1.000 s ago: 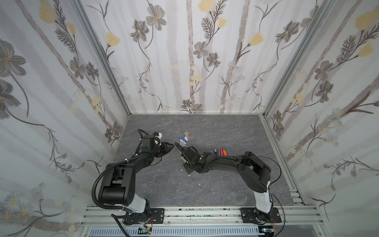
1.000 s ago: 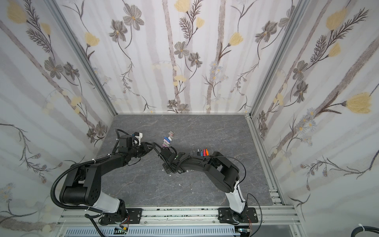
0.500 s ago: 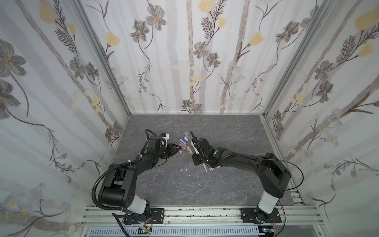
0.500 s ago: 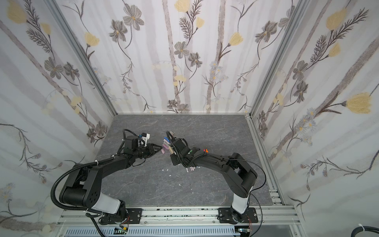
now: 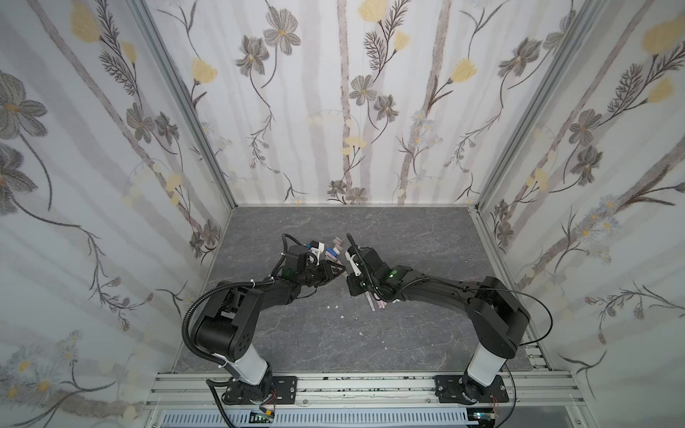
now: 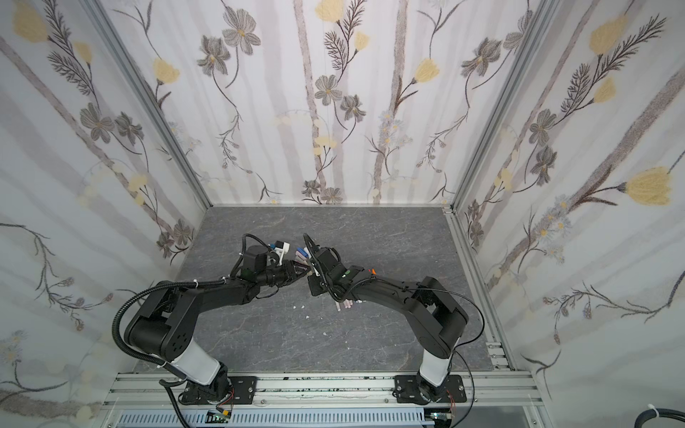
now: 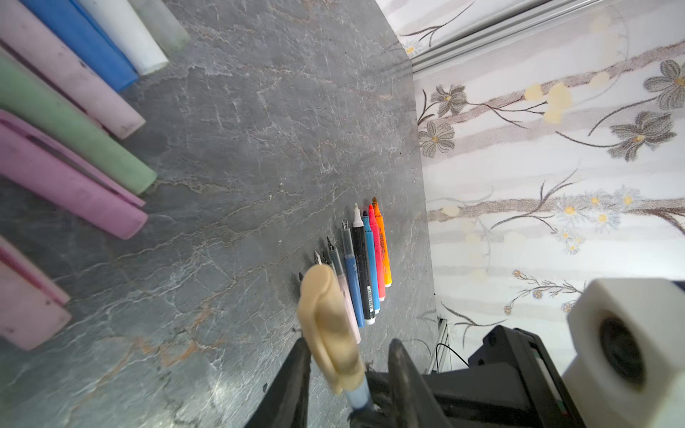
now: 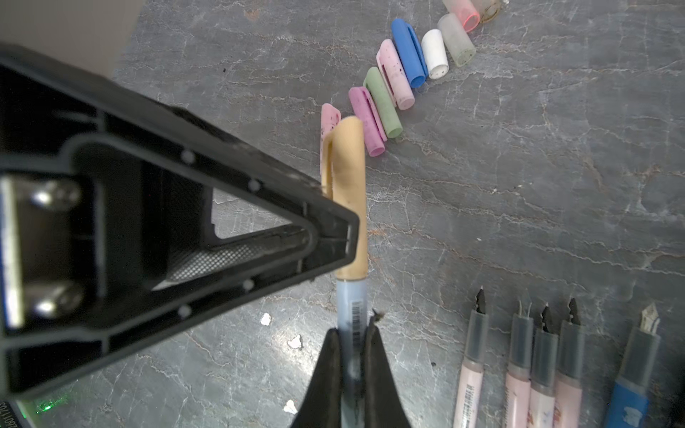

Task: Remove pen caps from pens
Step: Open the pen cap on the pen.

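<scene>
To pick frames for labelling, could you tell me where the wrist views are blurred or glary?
Left wrist: the yellow cap is blurred, the pen row sharp. Right wrist: glare on the table beside the held pen; the cap row sharp.

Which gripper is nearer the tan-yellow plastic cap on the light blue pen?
Left. The left gripper has open jaws straddling the tan-yellow cap; the right gripper clamps the light blue pen just below it.

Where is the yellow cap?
In the right wrist view the yellow cap sits on the light blue pen held by the right gripper, between the fingers of the left gripper, near the row of loose caps.
</scene>
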### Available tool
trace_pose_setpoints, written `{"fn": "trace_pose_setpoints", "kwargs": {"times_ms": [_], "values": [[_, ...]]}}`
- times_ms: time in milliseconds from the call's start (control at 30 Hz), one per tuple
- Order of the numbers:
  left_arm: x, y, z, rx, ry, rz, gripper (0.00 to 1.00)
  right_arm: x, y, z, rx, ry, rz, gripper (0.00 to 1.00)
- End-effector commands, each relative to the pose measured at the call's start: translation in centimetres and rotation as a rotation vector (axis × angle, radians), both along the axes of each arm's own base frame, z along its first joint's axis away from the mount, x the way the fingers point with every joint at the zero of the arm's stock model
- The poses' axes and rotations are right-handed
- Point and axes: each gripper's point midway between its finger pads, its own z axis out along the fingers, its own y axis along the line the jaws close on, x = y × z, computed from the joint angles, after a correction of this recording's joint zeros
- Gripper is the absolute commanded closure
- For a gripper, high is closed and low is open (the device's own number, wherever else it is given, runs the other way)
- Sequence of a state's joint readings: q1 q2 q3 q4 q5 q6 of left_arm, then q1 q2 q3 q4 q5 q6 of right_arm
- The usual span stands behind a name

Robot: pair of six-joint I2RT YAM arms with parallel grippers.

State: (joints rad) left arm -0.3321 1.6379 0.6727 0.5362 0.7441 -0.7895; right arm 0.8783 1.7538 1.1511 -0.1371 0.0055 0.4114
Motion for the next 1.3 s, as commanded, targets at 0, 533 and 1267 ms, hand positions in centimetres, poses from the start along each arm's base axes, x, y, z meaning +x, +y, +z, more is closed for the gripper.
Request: {"fn": "trace_pose_setpoints", "kwargs": {"times_ms": [0,533,1267], "values": [[0.7,-0.4,1.1,-0.028,-0.038,0.002,0.66,0.1,0.5,1.1,0.046,-0.017,0.004,1.0],[1.2,-1.4,1.0,-0.044,-0.036,-0.01,0.84,0.0,0.7,1.3,0.063,-0.016,0.007,1.0],[1.3,-1.5,1.7,-0.043,-0.047,-0.02,1.0,1.1,1.2,0.5,0.069,-0.009,0.003,0.82]]}}
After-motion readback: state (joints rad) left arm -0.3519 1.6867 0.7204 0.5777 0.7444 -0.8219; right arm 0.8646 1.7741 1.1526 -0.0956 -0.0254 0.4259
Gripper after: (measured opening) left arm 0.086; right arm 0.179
